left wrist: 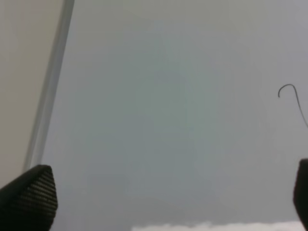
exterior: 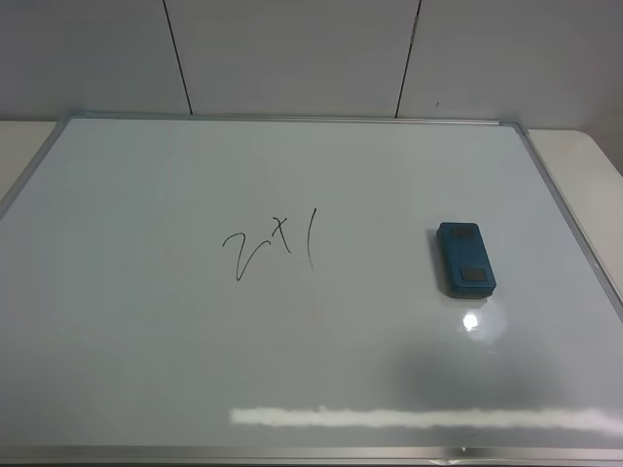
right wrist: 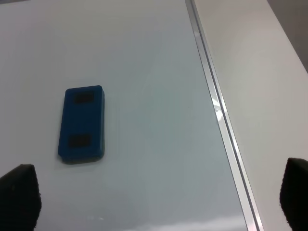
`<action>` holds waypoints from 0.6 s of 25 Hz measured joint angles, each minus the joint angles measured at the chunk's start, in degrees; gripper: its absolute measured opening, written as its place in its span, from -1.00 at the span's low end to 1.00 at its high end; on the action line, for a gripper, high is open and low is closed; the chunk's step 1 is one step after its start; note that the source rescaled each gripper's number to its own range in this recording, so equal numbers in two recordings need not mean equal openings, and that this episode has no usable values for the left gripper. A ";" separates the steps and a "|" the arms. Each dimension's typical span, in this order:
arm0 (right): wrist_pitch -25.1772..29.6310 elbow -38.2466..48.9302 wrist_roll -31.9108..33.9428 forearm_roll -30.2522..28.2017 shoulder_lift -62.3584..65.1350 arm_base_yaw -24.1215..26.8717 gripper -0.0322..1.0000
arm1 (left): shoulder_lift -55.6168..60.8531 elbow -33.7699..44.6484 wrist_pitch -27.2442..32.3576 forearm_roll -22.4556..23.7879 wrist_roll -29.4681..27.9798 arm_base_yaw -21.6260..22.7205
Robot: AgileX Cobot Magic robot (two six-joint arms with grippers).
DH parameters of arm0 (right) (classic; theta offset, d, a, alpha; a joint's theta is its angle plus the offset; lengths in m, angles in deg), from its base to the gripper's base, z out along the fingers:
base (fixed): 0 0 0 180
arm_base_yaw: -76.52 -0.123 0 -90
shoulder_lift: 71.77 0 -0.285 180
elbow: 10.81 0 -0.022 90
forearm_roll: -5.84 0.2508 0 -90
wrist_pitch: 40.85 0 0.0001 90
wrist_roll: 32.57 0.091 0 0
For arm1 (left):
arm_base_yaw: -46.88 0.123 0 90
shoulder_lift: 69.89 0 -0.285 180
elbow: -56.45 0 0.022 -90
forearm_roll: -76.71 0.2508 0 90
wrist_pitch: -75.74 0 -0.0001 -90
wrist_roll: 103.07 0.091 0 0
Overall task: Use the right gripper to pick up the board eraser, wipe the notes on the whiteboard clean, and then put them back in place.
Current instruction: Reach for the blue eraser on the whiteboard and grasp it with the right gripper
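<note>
- The whiteboard (exterior: 146, 370) takes up pretty much the whole high view. It's glossy white and lies flat, with a thin metal frame (exterior: 292, 119) around it.
- Behind it is a pale panelled wall (exterior: 292, 49) with dark seams. A beige table (exterior: 584, 156) peeks out past the board's corners.
- The gloss picks up a lot of glare: a bright spot (exterior: 471, 321) just below the eraser and a long light streak (exterior: 419, 416) near the front edge.
- The notes (exterior: 279, 236) are thin black marker strokes around the middle of the board, reading something like "2 x 1".
- The eraser (exterior: 465, 258) is a small teal block with two dark patches on top. It lies flat on the board to the right of the notes, well apart from them and short of the right frame.
- The right gripper (right wrist: 156, 202) has its fingers spread wide with nothing between them. It hangs above the board, not touching anything.
- From that wrist camera, the eraser sits out ahead of the fingers, closer to the finger farther from the frame.
- The left gripper (left wrist: 163, 197) is spread wide too and empty, over bare board near the left frame. One curl of the notes shows at the edge of its view.
</note>
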 joint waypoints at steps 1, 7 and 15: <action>0.00 0.00 0.00 0.00 0.00 0.00 1.00 | 0.00 0.00 0.00 0.00 0.00 0.00; 0.00 0.00 0.00 0.00 0.00 0.00 1.00 | 0.00 0.00 0.00 0.00 0.00 0.00; 0.00 0.00 0.00 0.00 0.00 0.00 1.00 | 0.00 0.00 0.00 0.00 0.00 0.00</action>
